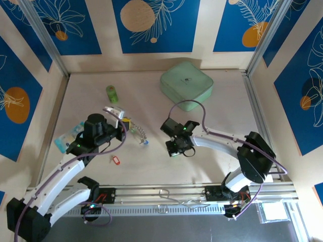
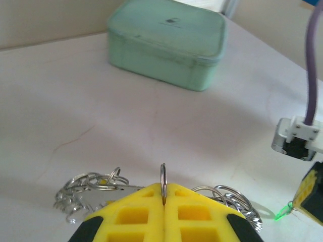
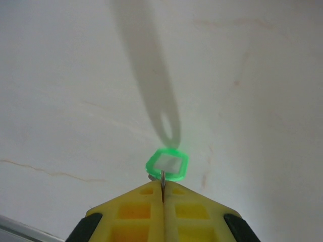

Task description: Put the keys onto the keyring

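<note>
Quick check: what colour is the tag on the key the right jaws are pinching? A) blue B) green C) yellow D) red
B: in the right wrist view, the right jaws are closed on the metal loop of the green-tagged key.

— The left arm (image 1: 58,176) and right arm (image 1: 217,143)?
— White shells, black joints, and a thin purple cable (image 2: 313,70) along each.
— And the fingers (image 2: 136,214)?
— Blocky yellow plastic with square hollows and black bases.
</note>
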`<control>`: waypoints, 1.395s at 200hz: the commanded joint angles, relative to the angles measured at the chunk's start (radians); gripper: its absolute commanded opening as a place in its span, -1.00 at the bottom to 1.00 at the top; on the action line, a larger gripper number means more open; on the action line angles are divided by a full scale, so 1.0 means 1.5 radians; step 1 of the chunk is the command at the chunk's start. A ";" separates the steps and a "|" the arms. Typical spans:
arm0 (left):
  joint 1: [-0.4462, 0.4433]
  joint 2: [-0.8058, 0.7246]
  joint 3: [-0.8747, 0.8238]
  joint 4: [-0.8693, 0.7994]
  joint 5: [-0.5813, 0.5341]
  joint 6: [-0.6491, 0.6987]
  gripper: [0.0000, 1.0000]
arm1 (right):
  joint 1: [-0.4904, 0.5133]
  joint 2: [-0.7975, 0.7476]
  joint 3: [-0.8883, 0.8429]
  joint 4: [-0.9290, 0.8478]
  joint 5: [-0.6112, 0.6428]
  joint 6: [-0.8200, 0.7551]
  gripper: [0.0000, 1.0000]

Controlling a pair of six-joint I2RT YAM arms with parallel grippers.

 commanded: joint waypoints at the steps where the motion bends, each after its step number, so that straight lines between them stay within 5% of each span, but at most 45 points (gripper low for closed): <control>1: -0.042 0.019 0.002 0.099 0.057 0.056 -1.00 | -0.003 -0.042 -0.024 -0.062 0.017 0.021 -1.00; 32: -0.063 0.063 -0.002 0.143 0.086 0.093 -1.00 | -0.021 -0.060 -0.047 -0.107 0.016 0.011 -1.00; 152: -0.064 0.103 -0.014 0.170 0.015 0.060 -1.00 | -0.023 0.089 0.000 0.038 -0.067 0.030 -1.00; 228: -0.064 0.102 -0.014 0.172 0.016 0.061 -1.00 | -0.025 0.109 0.012 0.031 -0.062 0.024 -0.61; 279: -0.064 0.101 -0.012 0.169 0.017 0.060 -1.00 | -0.031 0.110 0.027 0.010 -0.055 0.009 -0.60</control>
